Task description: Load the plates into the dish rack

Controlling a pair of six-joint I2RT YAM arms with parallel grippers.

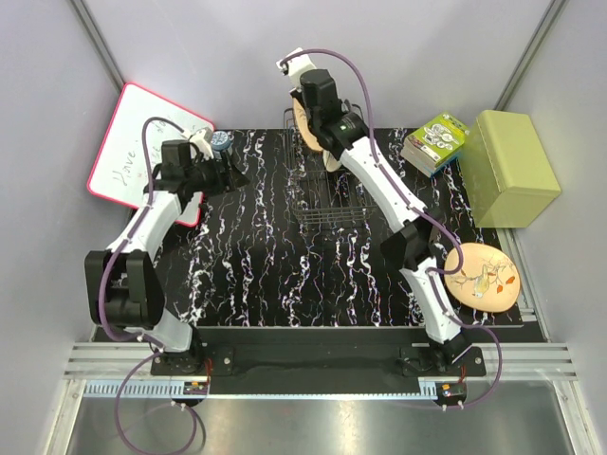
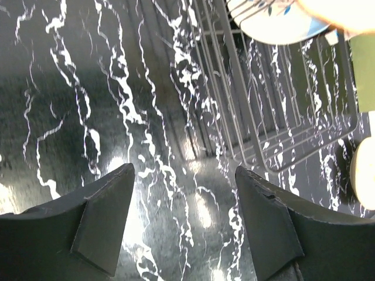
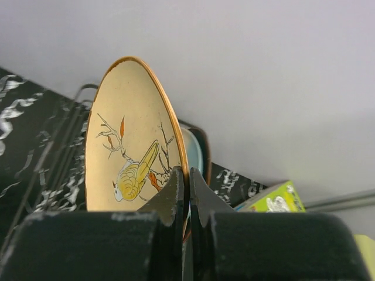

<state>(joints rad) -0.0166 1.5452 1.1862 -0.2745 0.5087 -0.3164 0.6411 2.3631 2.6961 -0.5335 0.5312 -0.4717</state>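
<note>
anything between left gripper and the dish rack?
Nothing. Only bare black marbled mat lies between the open left gripper and the dish rack. This is clearest in the left wrist view, and the top view agrees.

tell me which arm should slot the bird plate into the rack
Right. The right arm has its jaws shut on the bird plate, upright at the far end of the dish rack. The left arm has open, empty jaws beside the rack.

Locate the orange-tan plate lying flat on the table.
In the top external view, the flat plate sits near the table's right near corner, between the green box and the right arm's base.
</note>
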